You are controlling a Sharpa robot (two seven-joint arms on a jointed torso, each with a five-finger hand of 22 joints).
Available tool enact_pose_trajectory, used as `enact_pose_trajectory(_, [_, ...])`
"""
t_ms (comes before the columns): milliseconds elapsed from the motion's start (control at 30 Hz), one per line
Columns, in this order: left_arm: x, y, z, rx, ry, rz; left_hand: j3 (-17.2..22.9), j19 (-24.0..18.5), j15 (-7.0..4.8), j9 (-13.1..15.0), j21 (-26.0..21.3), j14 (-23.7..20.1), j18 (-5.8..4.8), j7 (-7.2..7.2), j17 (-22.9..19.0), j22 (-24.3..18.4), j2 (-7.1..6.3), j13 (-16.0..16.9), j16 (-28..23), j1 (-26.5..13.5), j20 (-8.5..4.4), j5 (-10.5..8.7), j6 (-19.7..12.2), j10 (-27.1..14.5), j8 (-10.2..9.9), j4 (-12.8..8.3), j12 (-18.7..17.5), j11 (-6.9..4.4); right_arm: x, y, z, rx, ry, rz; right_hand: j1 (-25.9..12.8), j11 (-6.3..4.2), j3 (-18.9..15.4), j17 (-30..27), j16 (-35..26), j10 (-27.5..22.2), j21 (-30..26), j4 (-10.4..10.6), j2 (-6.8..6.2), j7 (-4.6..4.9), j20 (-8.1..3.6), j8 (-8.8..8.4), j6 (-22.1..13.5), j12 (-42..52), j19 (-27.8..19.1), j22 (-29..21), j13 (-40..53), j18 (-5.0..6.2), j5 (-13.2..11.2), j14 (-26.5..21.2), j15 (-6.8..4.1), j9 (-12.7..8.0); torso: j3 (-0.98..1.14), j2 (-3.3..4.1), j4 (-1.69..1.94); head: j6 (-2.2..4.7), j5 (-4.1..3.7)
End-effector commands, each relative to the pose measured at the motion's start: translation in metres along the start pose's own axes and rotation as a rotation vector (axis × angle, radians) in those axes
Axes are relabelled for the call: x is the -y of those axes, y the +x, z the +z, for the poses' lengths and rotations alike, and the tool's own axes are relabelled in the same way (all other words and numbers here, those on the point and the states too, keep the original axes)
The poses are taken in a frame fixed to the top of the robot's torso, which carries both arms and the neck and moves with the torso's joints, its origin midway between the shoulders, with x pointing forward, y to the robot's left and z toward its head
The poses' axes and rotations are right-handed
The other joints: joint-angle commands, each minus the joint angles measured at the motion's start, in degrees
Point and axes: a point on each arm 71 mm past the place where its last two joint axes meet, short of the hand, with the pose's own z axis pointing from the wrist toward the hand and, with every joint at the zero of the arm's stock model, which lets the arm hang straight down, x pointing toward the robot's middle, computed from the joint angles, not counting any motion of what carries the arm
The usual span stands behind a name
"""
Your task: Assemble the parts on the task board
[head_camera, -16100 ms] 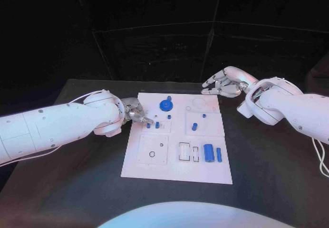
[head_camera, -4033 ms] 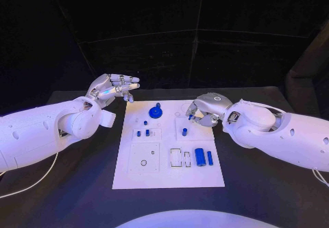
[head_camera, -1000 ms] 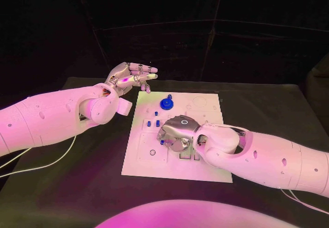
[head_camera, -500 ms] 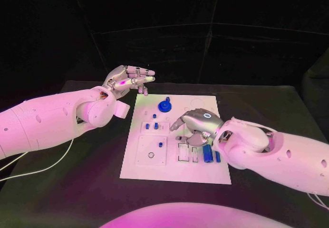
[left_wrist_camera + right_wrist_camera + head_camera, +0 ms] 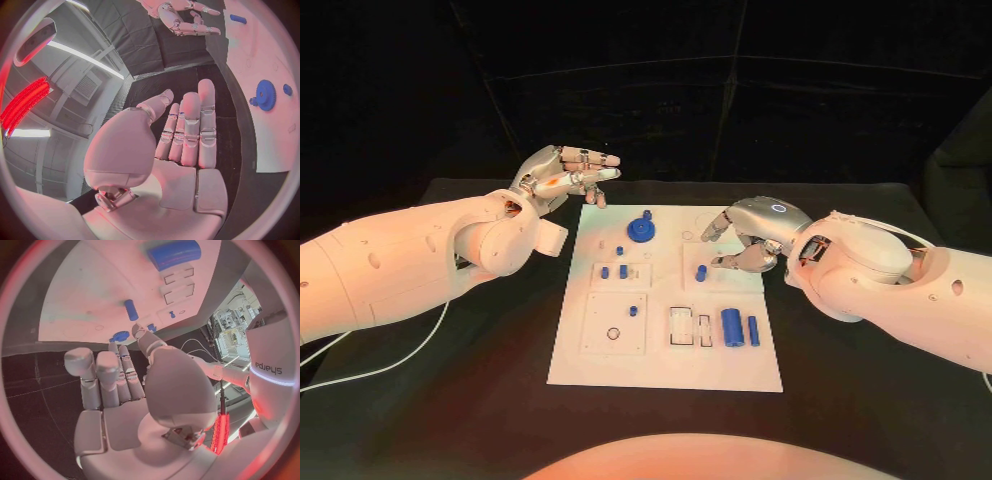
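From where I stand, the right hand (image 5: 750, 243) covers the task board's (image 5: 589, 365) right edge, hiding whatever lies under its curled fingers. The small blue pegs (image 5: 613, 271) are too small to tell apart by shape. The large blue cylinder (image 5: 174, 252) is cut off at the wrist view's rim.

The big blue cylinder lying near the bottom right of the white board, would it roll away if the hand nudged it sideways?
Probably. The big blue cylinder lies on its side on the flat white task board, so a sideways nudge would likely roll it toward the thinner blue pin beside it. It looks smooth and rigid, perhaps slippery to pinch.
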Motion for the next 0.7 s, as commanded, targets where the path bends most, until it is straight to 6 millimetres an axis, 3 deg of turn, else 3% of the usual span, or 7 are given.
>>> enact_pose_trajectory(33, [0.001,0.001,0.001,-0.013,0.004,-0.009,-0.24,-0.41,-0.06,-0.08,-0.23,-0.5,0.77,0.15,-0.05,-0.05,0.21,-0.07,-0.2,0.29,-0.16,0.3,0.03,-0.23,0.21,0.01,0.28,-0.03,0.002,0.004,0.002,-0.072,0.023,-0.034,0.92,0.01,-0.56,-0.09,-0.15,-0.28,-0.4,-0.03,-0.01,-0.11,0.01,0.08,0.31,0.46,-0.21,-0.07,0.08,0.78,0.34,-0.18,-0.05,0.08,0.01,0.07,0.08,-0.1,0.01])
enact_pose_trajectory(167, [0.001,0.001,0.0,-0.013,0.003,-0.008,-0.24,-0.41,-0.06,-0.08,-0.23,-0.5,0.77,0.15,-0.05,-0.05,0.21,-0.07,-0.2,0.29,-0.16,0.3,0.03,-0.23,0.21,0.01,0.28,-0.03,0.001,0.009,0.005,-0.117,0.022,-0.049,1.48,-0.06,-0.93,-0.12,-0.14,-0.03,-0.39,-0.12,0.27,-0.19,-0.01,0.2,0.77,0.91,-0.11,0.0,0.1,0.76,0.41,-0.16,-0.1,0.13,-0.09,0.02,0.09,-0.19,0.08])
enact_pose_trajectory(700, [0.001,0.001,0.0,-0.015,0.004,-0.009,-0.24,-0.41,-0.06,-0.08,-0.23,-0.5,0.77,0.15,-0.05,-0.05,0.21,-0.07,-0.2,0.29,-0.16,0.3,0.03,-0.23,0.21,0.01,0.28,-0.03,-0.011,0.028,0.018,-0.195,-0.029,-0.053,3.36,-0.66,-0.03,0.83,0.86,2.88,0.28,-0.58,2.4,0.03,-0.42,0.09,1.68,2.71,0.87,1.26,-0.1,0.53,0.49,0.28,-0.59,0.07,-0.01,0.01,0.06,-0.42,0.22])
